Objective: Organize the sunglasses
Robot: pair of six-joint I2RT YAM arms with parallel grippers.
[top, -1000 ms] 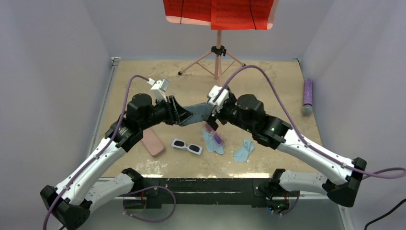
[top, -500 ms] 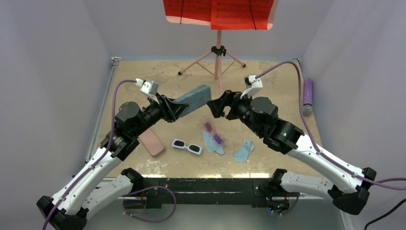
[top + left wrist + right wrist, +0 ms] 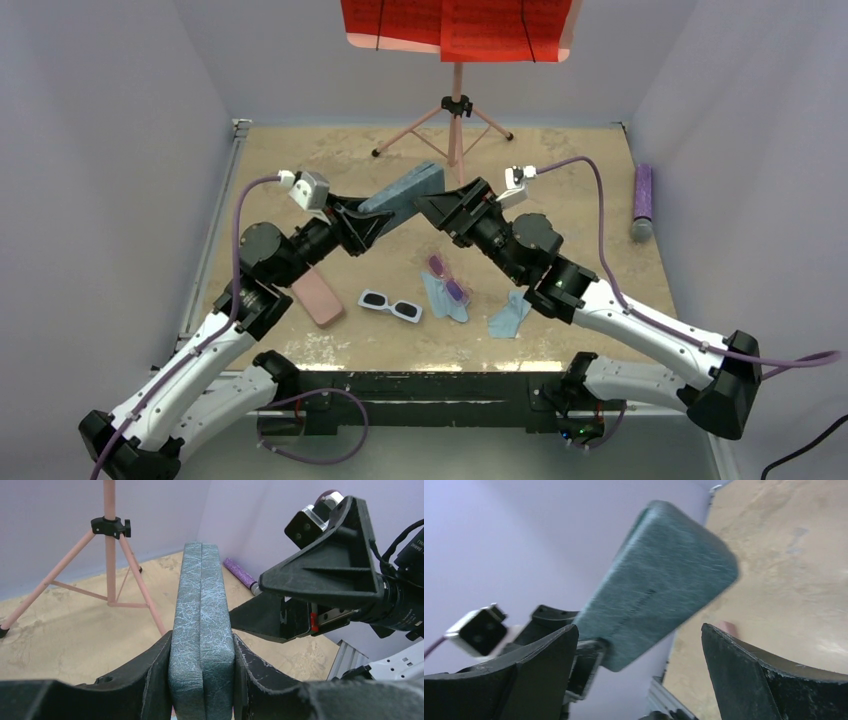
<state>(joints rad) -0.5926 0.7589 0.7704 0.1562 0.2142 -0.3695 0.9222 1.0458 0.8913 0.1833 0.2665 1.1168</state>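
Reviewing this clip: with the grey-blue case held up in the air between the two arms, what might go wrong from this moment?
1. The left fingers clamp the grey-blue case only at one end; a push from the open right fingers on its free end may twist it loose.
2. If it drops, it could land on the pink sunglasses or white sunglasses lying on the table nearby.
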